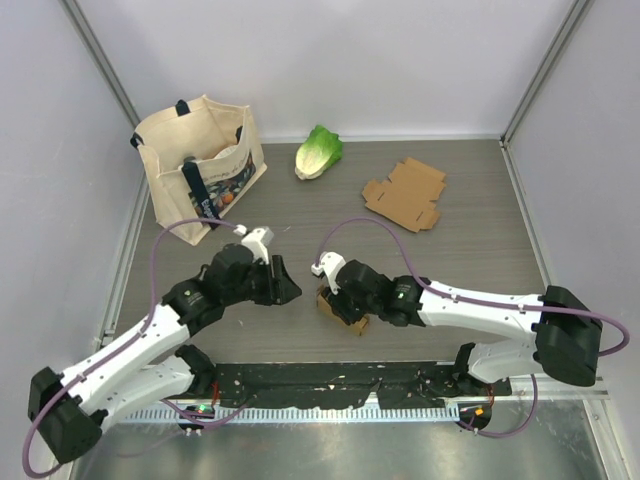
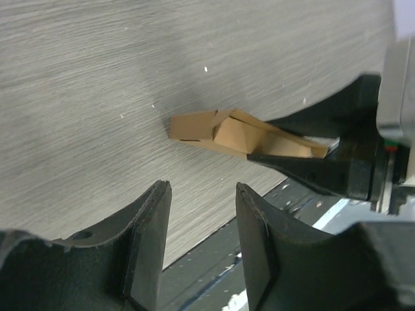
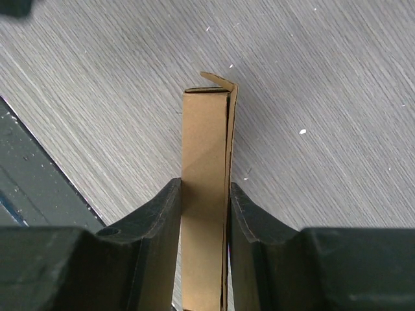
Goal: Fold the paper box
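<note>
Item 1. Right fingers (image 3: 165,207): closed partway onto the paper box (image 3: 206,129), both inner faces pressed against its long sides. Firm hold, no gap either side.

Item 2. Paper box: brown card, folded up into a narrow box in the right wrist view, running from 6 to 12 o'clock out of the grip. Small flap turned over at the far end. Lower edge against the worktop (image 1: 470,260), as far as can be told. In the top view, placed at about 6 o'clock from the worktop's middle, close to the near edge.

Item 3. Left fingers (image 2: 152,214): spread apart, nothing between them. Tips aimed at the box, near it but clear of it. At 9 o'clock from the box in the top view. In the left wrist view, box seen at 12 o'clock beyond the tips, with the right fingers reaching in from 3 o'clock.

Item 4. Cardboard blank (image 1: 405,193): unfolded, lying flat, at 1 o'clock from the held box, well apart.

Item 5. Head of lettuce (image 1: 318,152): green, on its side, at 12 o'clock, near the back wall.

Item 6. Tote bag (image 1: 200,160): cream cloth with dark straps, mouth open, at 10 o'clock in the far left corner. Contents too small to identify.
</note>
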Robot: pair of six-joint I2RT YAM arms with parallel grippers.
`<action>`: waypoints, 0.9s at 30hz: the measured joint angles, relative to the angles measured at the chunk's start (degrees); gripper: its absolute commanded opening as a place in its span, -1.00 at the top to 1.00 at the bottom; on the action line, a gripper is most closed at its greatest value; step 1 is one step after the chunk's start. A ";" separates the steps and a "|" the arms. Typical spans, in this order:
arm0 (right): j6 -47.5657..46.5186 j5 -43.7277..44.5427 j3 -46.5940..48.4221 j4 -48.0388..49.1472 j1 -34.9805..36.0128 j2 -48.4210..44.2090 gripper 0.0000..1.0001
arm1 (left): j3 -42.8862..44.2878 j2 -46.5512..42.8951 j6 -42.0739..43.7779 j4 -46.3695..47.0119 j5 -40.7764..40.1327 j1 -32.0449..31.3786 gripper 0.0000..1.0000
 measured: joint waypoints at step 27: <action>0.37 -8.26 -0.02 1.79 -3.63 0.90 0.41 | 5.95 20.87 14.53 14.01 -1.68 -7.06 0.25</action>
